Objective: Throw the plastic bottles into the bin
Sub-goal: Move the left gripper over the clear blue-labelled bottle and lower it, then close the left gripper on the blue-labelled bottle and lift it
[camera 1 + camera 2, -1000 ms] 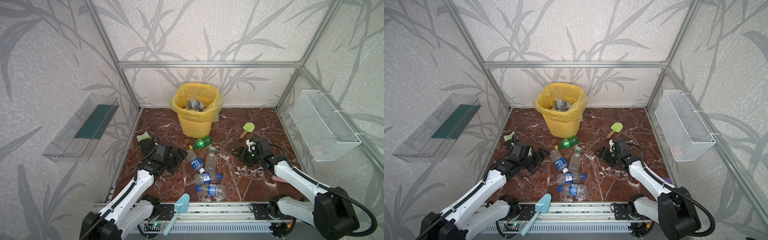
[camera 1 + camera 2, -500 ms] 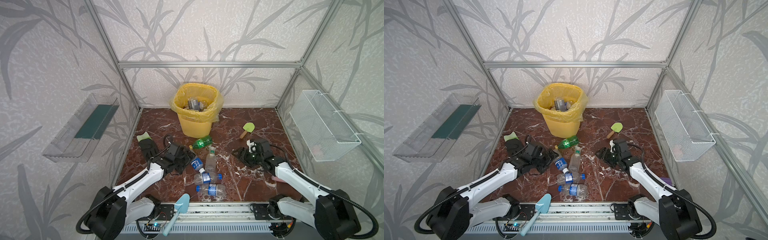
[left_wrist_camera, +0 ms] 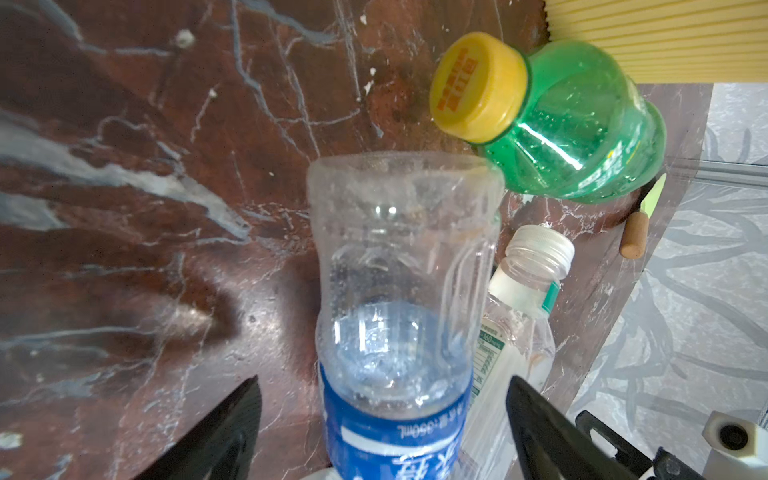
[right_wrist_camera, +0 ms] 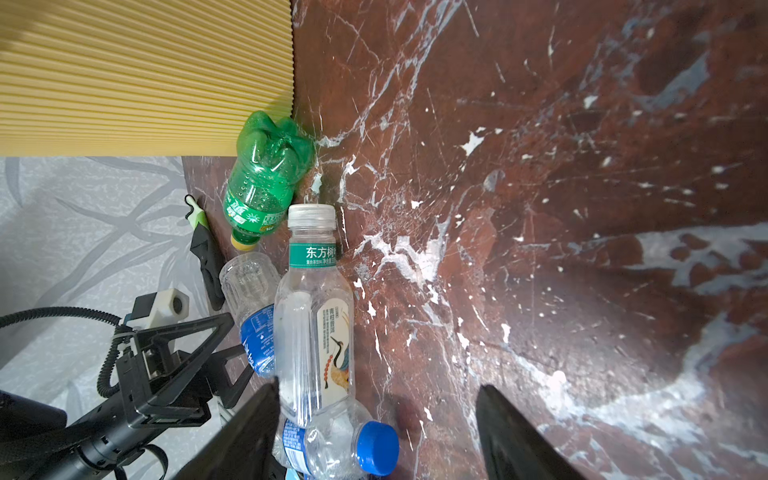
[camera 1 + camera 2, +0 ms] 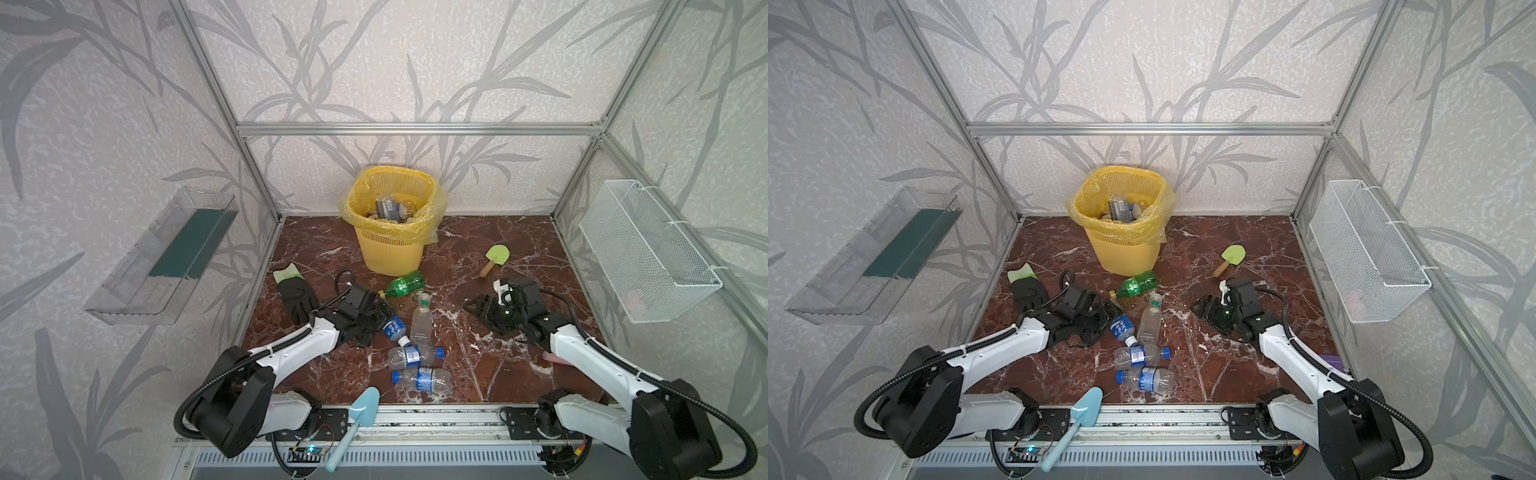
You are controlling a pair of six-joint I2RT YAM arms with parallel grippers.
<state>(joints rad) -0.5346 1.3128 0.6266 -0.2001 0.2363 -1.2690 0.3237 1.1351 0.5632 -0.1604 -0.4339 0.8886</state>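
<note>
Clear blue-label plastic bottle (image 3: 395,270) inside your spread left pincer (image 3: 384,378) | squeeze crooked, it may pop out | right pincer (image 4: 378,384) spread, empty

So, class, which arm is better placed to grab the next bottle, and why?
Left. The left fingers stand open on either side of the blue-labelled bottle, ready to close. The right fingers are open too, but mostly over bare floor.
</note>
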